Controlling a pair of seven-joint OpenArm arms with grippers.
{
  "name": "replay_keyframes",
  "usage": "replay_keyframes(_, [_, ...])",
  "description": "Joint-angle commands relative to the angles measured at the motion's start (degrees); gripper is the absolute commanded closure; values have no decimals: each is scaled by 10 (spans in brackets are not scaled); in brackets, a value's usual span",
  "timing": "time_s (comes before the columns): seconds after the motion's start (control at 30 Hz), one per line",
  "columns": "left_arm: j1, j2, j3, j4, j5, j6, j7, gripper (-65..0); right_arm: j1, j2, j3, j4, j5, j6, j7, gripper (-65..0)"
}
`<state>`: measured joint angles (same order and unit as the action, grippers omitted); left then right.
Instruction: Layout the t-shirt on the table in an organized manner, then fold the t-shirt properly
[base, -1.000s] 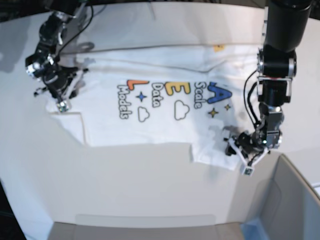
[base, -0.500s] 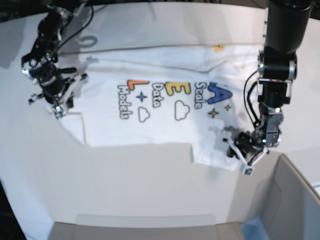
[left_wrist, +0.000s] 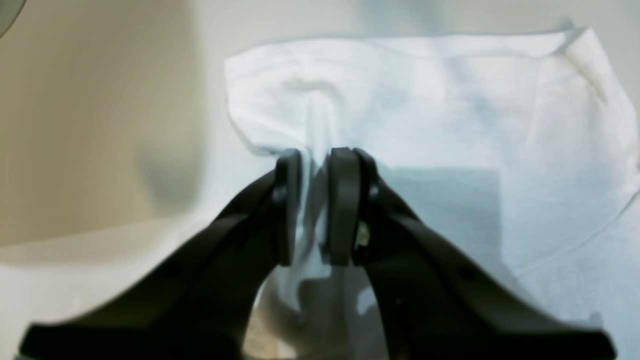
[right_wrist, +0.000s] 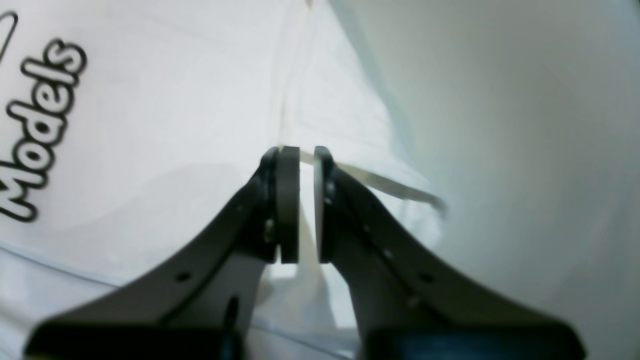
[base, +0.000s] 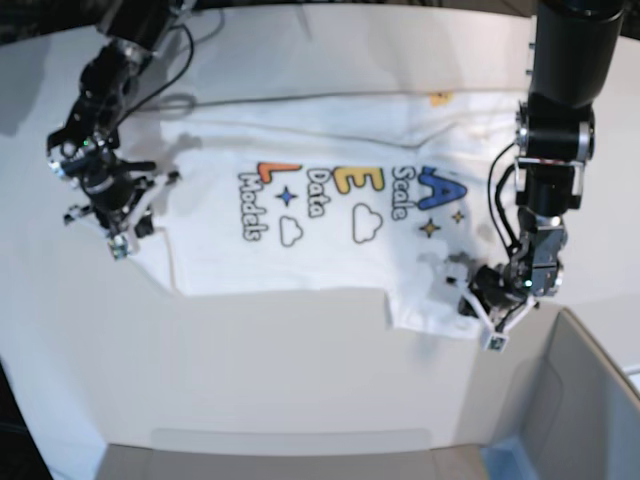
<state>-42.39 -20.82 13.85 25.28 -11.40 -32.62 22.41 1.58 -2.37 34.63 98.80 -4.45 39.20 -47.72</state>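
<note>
The white t-shirt (base: 320, 220) lies spread print-up on the white table (base: 300, 370), its neck toward the right. My left gripper (base: 478, 305) sits low on the near sleeve at the right. In the left wrist view a ridge of the t-shirt (left_wrist: 425, 100) rises between the pads, and the left gripper (left_wrist: 314, 165) is shut on it. My right gripper (base: 118, 232) is at the hem corner on the left. In the right wrist view the t-shirt (right_wrist: 150, 125) shows the word "Models", and its raised hem edge meets the tips of the right gripper (right_wrist: 306, 155), whose jaws stand a thin slit apart.
A grey box (base: 590, 400) with a blue edge stands at the near right, close to the left gripper. A grey strip (base: 290, 455) runs along the near edge. Black cables (base: 165, 60) hang by the right arm at the far left.
The left jaws have closed onto the sleeve cloth. The right gripper has shifted toward the near edge at the hem corner, and its jaws have eased apart slightly.
</note>
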Motion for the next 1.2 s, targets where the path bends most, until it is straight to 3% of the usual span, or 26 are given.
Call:
replay_keyframes(0.0, [-9, -1, 2, 2, 10, -2, 24, -100, 18, -8, 16, 9, 6, 8, 11, -126])
replay_keyframes(0.13, [-8, -1, 2, 2, 10, -2, 24, -100, 25, -22, 39, 8, 6, 8, 11, -248])
replay_keyframes(0.2, [-7, -2, 2, 2, 10, -2, 24, -100, 25, -24, 41, 8, 8, 8, 11, -277])
replay_keyframes(0.3, [1, -2, 2, 2, 10, -2, 24, -100, 22, -25, 58, 7, 59, 8, 11, -274])
replay_keyframes(0.37, [3, -2, 2, 2, 10, -2, 24, -100, 23, -26, 107, 4, 123, 8, 8, -269])
replay_keyframes(0.47, [4, -1, 2, 2, 10, -2, 24, -100, 27, -27, 156, -22, 203, 8, -38, -269])
replay_keyframes(0.57, [4, -1, 2, 2, 10, -2, 24, -100, 38, -23, 190, -53, 240, 8, -63, -269])
replay_keyframes(1.17, [4, -3, 2, 2, 9, -2, 24, -100, 117, -15, 218, -178, 244, 8, -63, -269])
